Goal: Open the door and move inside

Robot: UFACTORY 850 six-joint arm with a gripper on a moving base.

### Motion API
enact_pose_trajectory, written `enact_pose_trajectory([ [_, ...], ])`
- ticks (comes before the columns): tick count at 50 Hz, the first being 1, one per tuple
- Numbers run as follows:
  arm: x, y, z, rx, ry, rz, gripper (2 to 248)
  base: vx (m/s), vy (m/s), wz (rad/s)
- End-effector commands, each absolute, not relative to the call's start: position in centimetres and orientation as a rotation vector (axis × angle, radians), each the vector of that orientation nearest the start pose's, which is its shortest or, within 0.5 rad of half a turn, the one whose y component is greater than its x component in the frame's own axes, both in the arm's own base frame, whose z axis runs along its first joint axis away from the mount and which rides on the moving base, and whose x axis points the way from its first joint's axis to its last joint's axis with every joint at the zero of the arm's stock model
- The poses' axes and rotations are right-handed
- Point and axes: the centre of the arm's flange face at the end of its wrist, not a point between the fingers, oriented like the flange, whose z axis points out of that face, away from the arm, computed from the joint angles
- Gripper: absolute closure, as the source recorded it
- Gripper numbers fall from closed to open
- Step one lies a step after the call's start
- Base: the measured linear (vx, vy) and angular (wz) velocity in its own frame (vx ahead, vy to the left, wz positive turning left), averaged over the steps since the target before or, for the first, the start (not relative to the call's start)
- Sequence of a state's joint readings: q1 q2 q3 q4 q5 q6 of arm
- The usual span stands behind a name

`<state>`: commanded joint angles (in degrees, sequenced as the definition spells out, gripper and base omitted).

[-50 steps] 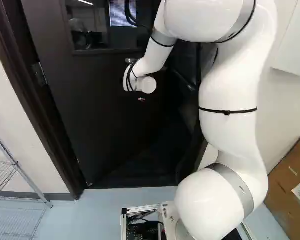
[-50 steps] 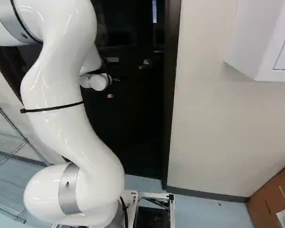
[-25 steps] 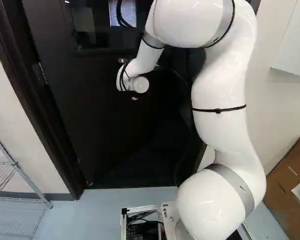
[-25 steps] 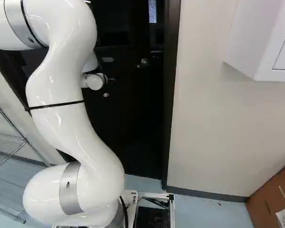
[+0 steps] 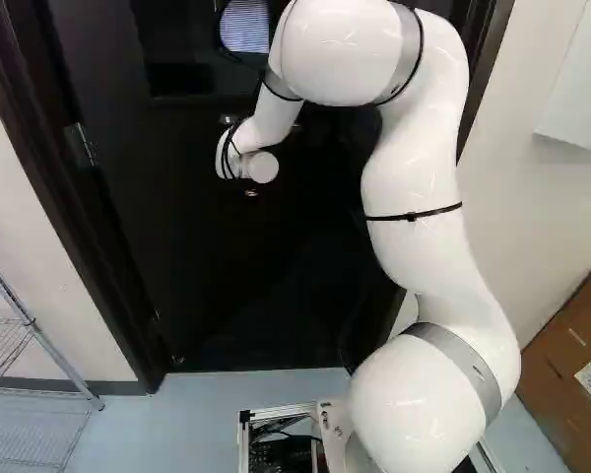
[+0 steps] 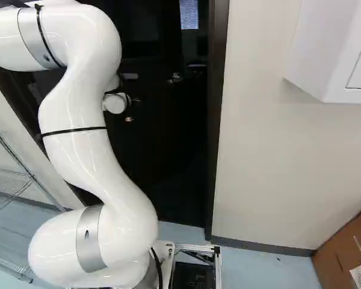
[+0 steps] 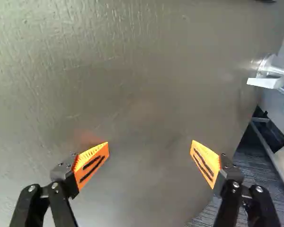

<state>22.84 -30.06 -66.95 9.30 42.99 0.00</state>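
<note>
While the big white arm [image 5: 414, 177] reaches up to the dark door [image 5: 197, 266], its gripper [image 7: 150, 147] has its two fingers wide apart, with nothing held. The door is right ahead of them and partly open, with some dark floor [image 7: 260, 175] showing past its edge. Near that edge, off to one side of the gripper, is the shiny handle [image 7: 272, 75]. I see a wire rack [image 5: 25, 325] at the left of the left base view, and a brown box [image 5: 571, 365] at the right.

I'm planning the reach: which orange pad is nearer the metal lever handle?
The pad whose finger overlaps the carpet past the door's edge; the other pad has only door behind it.
</note>
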Motion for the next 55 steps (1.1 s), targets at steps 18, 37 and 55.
enact_pose_trajectory([
  [18,62.0,27.7,43.1,-2.199,-0.246,-1.827,3,0.0,0.0,0.0],
  [37,62.2,30.9,42.9,-2.164,-0.285,-1.817,3,0.0,0.0,0.0],
  [55,62.5,34.0,42.6,-2.13,-0.319,-1.81,3,0.0,0.0,0.0],
])
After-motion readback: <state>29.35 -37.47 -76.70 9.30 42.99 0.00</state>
